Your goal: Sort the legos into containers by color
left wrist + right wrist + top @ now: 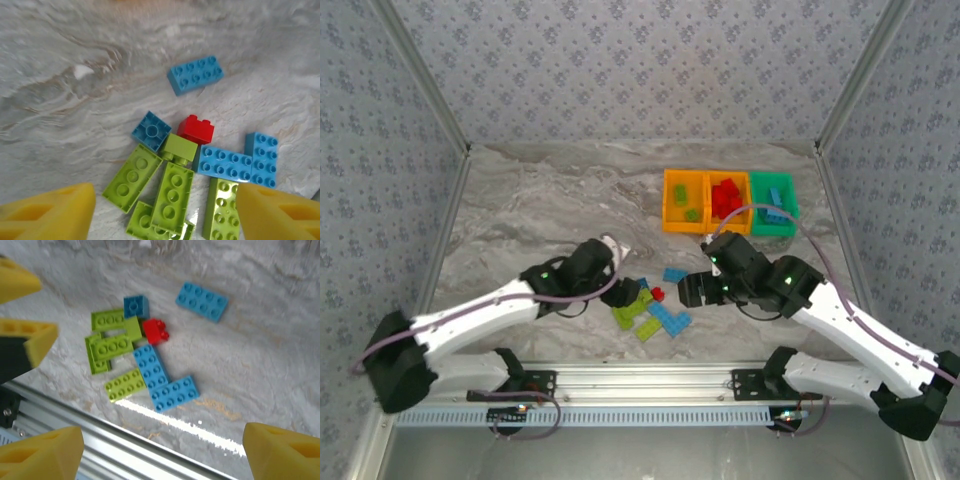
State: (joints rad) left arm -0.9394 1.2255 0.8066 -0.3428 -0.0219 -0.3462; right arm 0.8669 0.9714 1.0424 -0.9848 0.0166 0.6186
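Down low on the left, the left gripper (165,210) hovers with its yellow foam fingers (50,212) spread wide and pinching nothing, above the loose legos (175,165) on the marbled grey table (75,75). They're glossy studded plastic bricks: four light blue, one small red brick (196,129), and roughly five lime, overlapping, so that count is unsure. The right gripper (162,452) is spread too, and empty. At the back, just right of centre, stand three containers (727,176) in a touching row, smooth rectangular bins: two orange, one green, holding lime, red and blue bricks in turn.

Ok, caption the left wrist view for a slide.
Left gripper open above loose lime, blue and red legos on the table.
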